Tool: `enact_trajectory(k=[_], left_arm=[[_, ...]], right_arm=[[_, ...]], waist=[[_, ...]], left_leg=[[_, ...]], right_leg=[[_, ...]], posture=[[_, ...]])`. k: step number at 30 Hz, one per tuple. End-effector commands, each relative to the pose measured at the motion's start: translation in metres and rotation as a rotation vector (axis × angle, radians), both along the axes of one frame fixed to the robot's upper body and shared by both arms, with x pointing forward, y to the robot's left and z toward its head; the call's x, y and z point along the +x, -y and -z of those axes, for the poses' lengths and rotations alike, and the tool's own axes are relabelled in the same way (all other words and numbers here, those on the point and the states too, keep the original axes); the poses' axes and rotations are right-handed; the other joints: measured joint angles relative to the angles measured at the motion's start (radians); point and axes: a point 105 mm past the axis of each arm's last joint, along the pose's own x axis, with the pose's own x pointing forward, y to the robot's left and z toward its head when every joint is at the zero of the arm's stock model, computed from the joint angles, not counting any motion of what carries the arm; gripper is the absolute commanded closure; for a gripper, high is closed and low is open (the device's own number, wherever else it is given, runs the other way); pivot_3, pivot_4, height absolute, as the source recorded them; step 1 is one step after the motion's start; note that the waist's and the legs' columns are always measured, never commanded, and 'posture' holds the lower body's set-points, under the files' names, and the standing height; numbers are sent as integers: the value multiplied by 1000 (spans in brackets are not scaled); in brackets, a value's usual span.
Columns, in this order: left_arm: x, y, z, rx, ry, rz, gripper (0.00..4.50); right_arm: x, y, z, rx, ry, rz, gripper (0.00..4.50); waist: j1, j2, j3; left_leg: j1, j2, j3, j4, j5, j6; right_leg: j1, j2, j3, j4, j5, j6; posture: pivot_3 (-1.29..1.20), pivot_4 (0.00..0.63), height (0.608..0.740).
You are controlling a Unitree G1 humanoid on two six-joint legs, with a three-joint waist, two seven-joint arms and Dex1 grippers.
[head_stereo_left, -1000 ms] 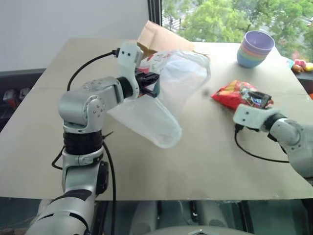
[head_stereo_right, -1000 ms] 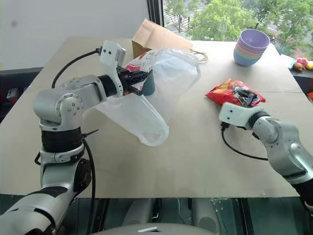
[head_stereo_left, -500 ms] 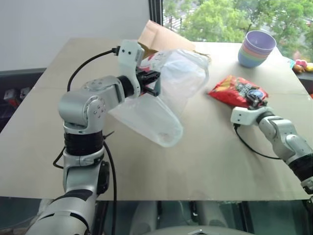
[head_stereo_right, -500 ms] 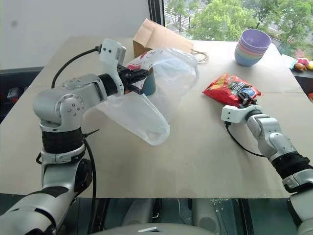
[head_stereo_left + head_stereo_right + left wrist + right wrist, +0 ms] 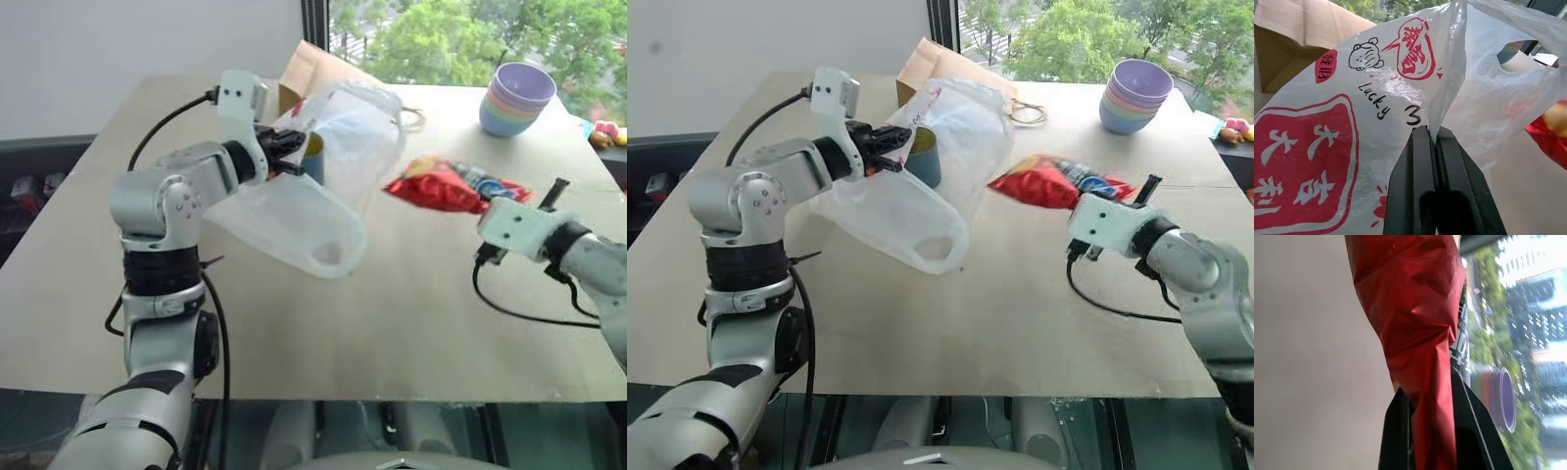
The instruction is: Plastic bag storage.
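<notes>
Nearest, on the right, the right gripper (image 5: 1138, 193) pinches the red snack packet (image 5: 1048, 183) above the table (image 5: 999, 323). Farther left, the left gripper (image 5: 1436, 139) is clamped on the plastic bag (image 5: 921, 196), held aloft before the brown paper bag (image 5: 931, 64).

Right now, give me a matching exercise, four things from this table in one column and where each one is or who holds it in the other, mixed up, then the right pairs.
Things:
1. plastic bag
2. red snack packet
3. stack of bowls
4. brown paper bag

Places or states:
A. standing at the table's far right corner
B. pinched in the shut left pincer, hanging open
C. lying at the far edge behind the white bag
D. clamped in the shut right pincer, lifted off the table

Pairs: 1-B, 2-D, 3-A, 4-C
</notes>
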Motion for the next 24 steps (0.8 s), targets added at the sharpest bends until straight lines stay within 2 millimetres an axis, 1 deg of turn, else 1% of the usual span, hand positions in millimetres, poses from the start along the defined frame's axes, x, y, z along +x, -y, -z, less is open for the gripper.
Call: enact_trajectory(k=[1,2,3,7,9,10,11,12,13,14,16,18,20,22,24], left_arm=[[-3,7,-17,8,59,54,4500],[-3,8,-17,13,54,65,4500],[-5,10,-17,20,53,82,4500],[-17,20,-20,42,55,185,4500],[-29,24,-24,46,56,258,4500],[-33,25,-25,50,57,281,4500],[-38,25,-26,43,50,313,4500],[-41,26,-26,37,45,331,4500],[-43,25,-27,37,46,336,4500],[-42,25,-29,24,44,331,4500],[-36,23,-33,13,56,289,4500],[-33,22,-35,10,62,266,4500],[-33,22,-35,11,61,262,4500],[-34,22,-32,19,60,260,4500],[-36,21,-30,31,58,261,4500]], right_arm=[[-25,-30,-16,56,-10,-129,4457],[-27,-37,-16,77,-18,-151,4457],[-25,-43,-17,98,-18,-154,4457],[0,-71,-14,119,16,-172,4457],[21,-78,-9,105,32,-150,4457],[28,-80,-7,92,40,-145,4457],[39,-85,-5,49,74,-141,4457],[47,-88,-4,16,99,-142,4457],[55,-97,-1,-31,132,-162,4457],[61,-114,2,-64,163,-209,4457],[63,-151,13,-126,195,-327,4457],[63,-180,20,-129,211,-413,4457],[61,-199,22,-119,231,-470,4457],[54,-224,29,-89,214,-549,4457],[47,-240,35,-93,207,-609,4457]], waist=[[0,0,0],[-2,0,0],[-3,0,0],[-7,0,0],[-9,0,0],[-9,0,0],[-9,0,0],[-9,0,0],[-6,0,0],[-7,0,0],[-14,0,0],[-16,0,0],[-16,0,0],[-14,0,0],[-11,0,0]], left_leg=[[0,0,0,1,0,0],[0,0,0,1,0,0],[1,0,0,2,0,0],[1,1,0,4,0,0],[1,1,1,5,0,0],[1,1,1,5,0,0],[1,1,1,5,0,0],[0,1,1,5,0,0],[0,1,1,5,0,0],[0,1,0,5,0,0],[0,1,1,5,0,0],[0,2,1,4,0,0],[0,2,0,3,0,0],[-1,2,0,3,2,-4],[-2,1,-1,2,2,-4]], right_leg=[[0,0,0,0,0,0],[1,0,0,0,0,0],[2,0,0,0,0,0],[2,1,0,1,-1,0],[2,1,0,1,0,0],[2,1,0,1,0,0],[2,1,0,1,0,0],[1,1,0,1,0,0],[1,1,0,1,0,0],[1,1,-1,1,0,0],[0,1,0,1,0,0],[0,2,0,1,0,0],[0,2,0,2,0,0],[-2,2,1,2,0,0],[-2,1,0,1,0,0]], posture=[[0,150,740],[0,150,740],[0,150,740],[0,150,740],[0,150,740],[0,150,740],[0,150,740],[0,150,740],[0,150,740],[0,150,740],[0,150,740],[0,150,740],[0,150,740],[0,150,740],[0,150,740]])
